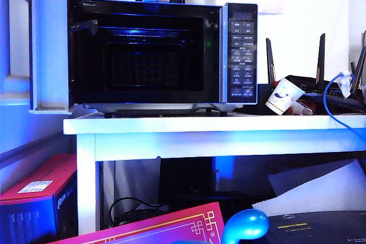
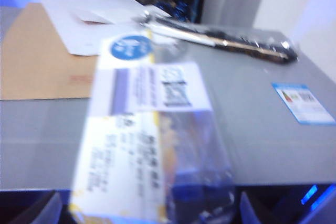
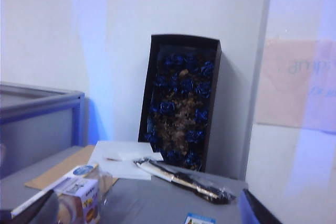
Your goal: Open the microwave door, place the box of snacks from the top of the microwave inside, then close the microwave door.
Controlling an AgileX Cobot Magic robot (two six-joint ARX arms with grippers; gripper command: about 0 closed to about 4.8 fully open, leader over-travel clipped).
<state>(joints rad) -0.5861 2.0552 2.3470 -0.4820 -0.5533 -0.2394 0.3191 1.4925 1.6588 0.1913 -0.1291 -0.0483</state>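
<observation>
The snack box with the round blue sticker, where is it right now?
The box of snacks lies on the microwave's grey top, between the open left gripper's fingers, in front of the tall dark box.

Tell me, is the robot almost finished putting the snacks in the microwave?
Not yet. Done: the microwave door is swung open, so the microwave shows its dark inside. In hand: the box of snacks sits on the microwave's grey top, between the fingers of the open left hand; whether they touch it, I cannot tell. The right hand is open beside it, holding nothing. Left: lift the box, set it inside, shut the door.
</observation>
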